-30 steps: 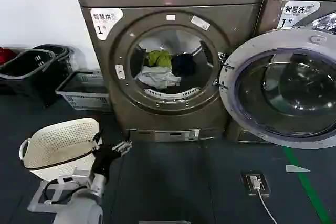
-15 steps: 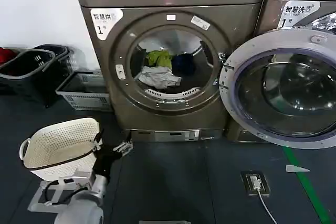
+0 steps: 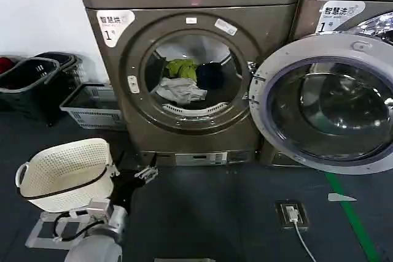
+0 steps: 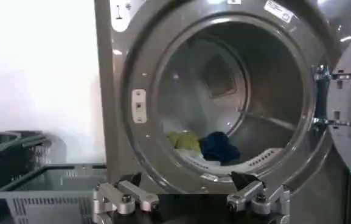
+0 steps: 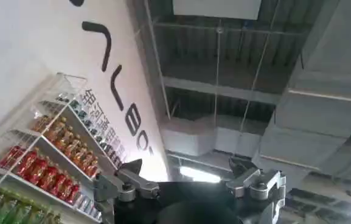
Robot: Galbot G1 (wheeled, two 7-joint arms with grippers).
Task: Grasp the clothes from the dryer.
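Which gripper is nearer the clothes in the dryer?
Left. The left gripper sits low in front of the dryer, facing the clothes. The right gripper points at the ceiling.

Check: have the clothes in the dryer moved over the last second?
No. The clothes sit in the same spot against the dryer's porthole rim; the left gripper is well short of them.

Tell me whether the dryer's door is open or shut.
Open. The door is swung out to the side of the dryer, leaving the clothes in the drum exposed.
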